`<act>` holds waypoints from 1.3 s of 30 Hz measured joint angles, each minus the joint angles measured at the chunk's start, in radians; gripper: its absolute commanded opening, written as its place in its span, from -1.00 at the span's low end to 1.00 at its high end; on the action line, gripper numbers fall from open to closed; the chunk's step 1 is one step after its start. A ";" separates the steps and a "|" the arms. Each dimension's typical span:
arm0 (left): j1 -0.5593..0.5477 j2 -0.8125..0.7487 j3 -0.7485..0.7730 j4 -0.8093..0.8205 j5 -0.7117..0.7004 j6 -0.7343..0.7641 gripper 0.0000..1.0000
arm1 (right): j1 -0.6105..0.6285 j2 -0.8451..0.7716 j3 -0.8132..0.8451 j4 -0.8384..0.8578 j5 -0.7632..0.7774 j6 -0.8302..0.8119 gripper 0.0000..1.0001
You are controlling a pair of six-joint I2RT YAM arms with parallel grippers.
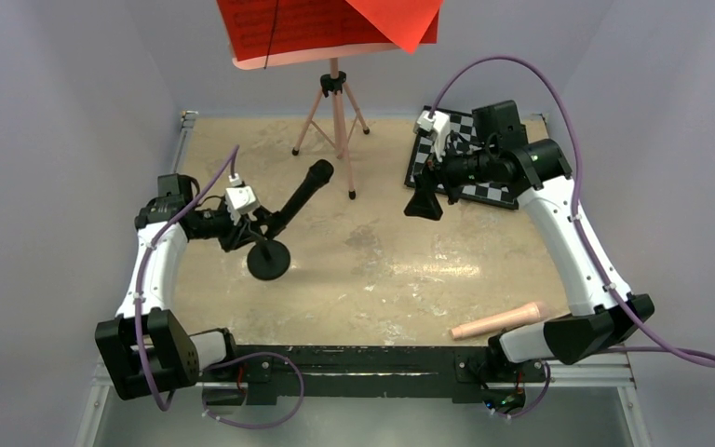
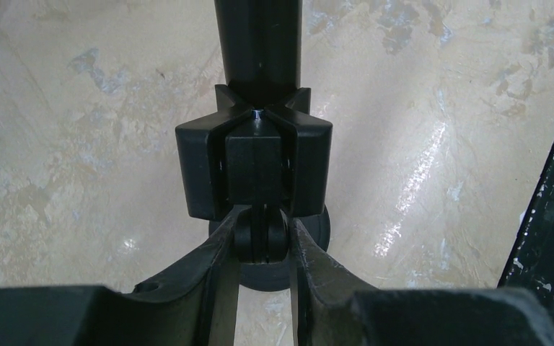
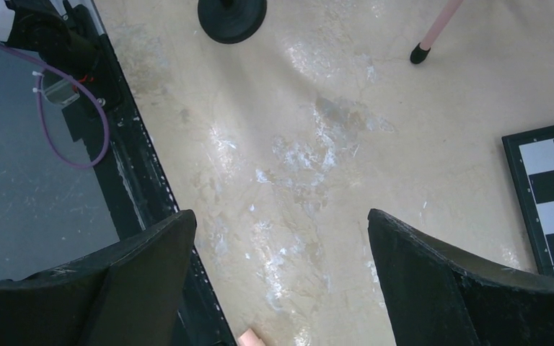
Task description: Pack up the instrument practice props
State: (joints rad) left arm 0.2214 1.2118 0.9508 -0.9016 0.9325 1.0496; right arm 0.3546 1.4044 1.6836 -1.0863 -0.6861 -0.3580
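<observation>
The black microphone (image 1: 305, 186) sits tilted in the clip of the small black mic stand (image 1: 268, 261) at the left middle of the table. My left gripper (image 1: 263, 231) is shut on the stand's swivel joint just under the clip; in the left wrist view the gripper (image 2: 261, 223) pinches that joint (image 2: 261, 241) below the clip (image 2: 252, 162) and the microphone (image 2: 260, 43). The pink tripod music stand (image 1: 337, 112) stands at the back with red sheet-music pages (image 1: 326, 23) on its tray. My right gripper (image 1: 423, 205) is open and empty over the table (image 3: 281, 223).
A black-and-white chessboard (image 1: 470, 154) lies at the back right, also in the right wrist view (image 3: 548, 194). A loose pink tube (image 1: 501, 321) lies near the front right edge. The mic stand base (image 3: 232, 18) and a tripod foot (image 3: 420, 53) show in the right wrist view.
</observation>
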 measured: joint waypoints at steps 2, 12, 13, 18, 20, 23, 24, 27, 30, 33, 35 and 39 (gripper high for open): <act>-0.014 -0.005 -0.006 0.006 0.011 -0.010 -1.00 | 0.000 -0.002 -0.006 -0.004 0.011 -0.003 0.88; -0.307 -0.128 -0.101 0.194 0.056 -0.233 -1.00 | -0.048 -0.057 -0.035 -0.057 -0.013 -0.013 0.91; -0.338 -0.128 -0.106 0.233 0.062 -0.271 -1.00 | -0.055 -0.067 -0.040 -0.064 -0.014 -0.012 0.91; -0.468 -0.114 -0.157 0.455 0.052 -0.433 -1.00 | -0.093 -0.094 -0.052 -0.088 -0.024 -0.010 0.91; -0.516 -0.097 -0.188 0.564 0.040 -0.506 -1.00 | -0.115 -0.104 -0.057 -0.100 -0.024 -0.010 0.91; -0.579 -0.066 -0.252 0.752 0.008 -0.624 -1.00 | -0.139 -0.124 -0.071 -0.117 -0.022 -0.010 0.91; -0.587 -0.058 -0.264 0.792 0.005 -0.649 -1.00 | -0.143 -0.129 -0.074 -0.126 -0.019 -0.010 0.91; -0.604 -0.045 -0.290 0.895 -0.014 -0.703 -1.00 | -0.146 -0.143 -0.076 -0.142 -0.019 -0.010 0.91; -0.604 -0.047 -0.312 0.939 -0.023 -0.715 -1.00 | -0.146 -0.153 -0.076 -0.161 -0.012 -0.014 0.91; -0.603 -0.063 -0.327 0.941 -0.024 -0.694 -1.00 | -0.146 -0.155 -0.081 -0.176 -0.011 -0.022 0.91; -0.603 -0.079 -0.336 0.937 -0.024 -0.679 -0.90 | -0.146 -0.154 -0.084 -0.182 -0.011 -0.025 0.92; -0.603 -0.090 -0.340 0.923 -0.028 -0.663 -0.57 | -0.146 -0.150 -0.083 -0.189 -0.011 -0.029 0.92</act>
State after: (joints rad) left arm -0.3820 1.1213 0.6113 0.0212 0.9047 0.3866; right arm 0.2089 1.2541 1.6005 -1.2755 -0.6971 -0.3866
